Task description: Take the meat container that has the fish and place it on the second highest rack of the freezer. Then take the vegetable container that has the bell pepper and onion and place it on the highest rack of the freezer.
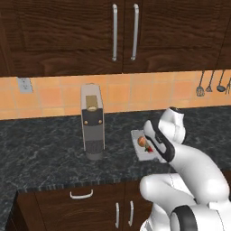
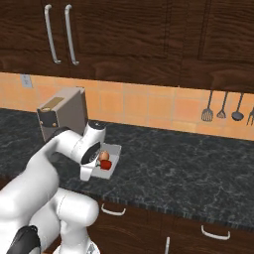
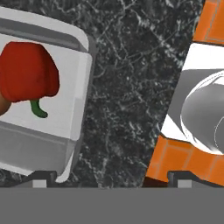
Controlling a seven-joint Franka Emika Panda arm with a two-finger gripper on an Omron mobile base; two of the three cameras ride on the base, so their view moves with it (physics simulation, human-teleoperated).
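The vegetable container [image 3: 82,94] is a shallow white tray lying on the dark stone counter. It holds a glossy red bell pepper [image 3: 27,75] with a green stem, and a sliver of the tan onion [image 3: 2,107] shows at the left edge. The base views show the same container [image 1: 135,134] [image 2: 115,151], with the onion [image 2: 104,156] and pepper [image 2: 106,165] inside it and the arm's wrist bent low over it. My gripper [image 3: 113,178] is open with nothing between its fingers. It hangs over bare counter just beside the tray's corner. The meat container with the fish and the freezer are out of view.
A grey coffee machine [image 1: 92,122] [image 2: 62,116] stands on the counter beside the tray, against the orange tiled wall. Kitchen utensils [image 2: 222,109] hang on the wall to the right. Dark wall cabinets [image 1: 124,31] are overhead, and drawers [image 1: 81,195] sit below the counter's front edge.
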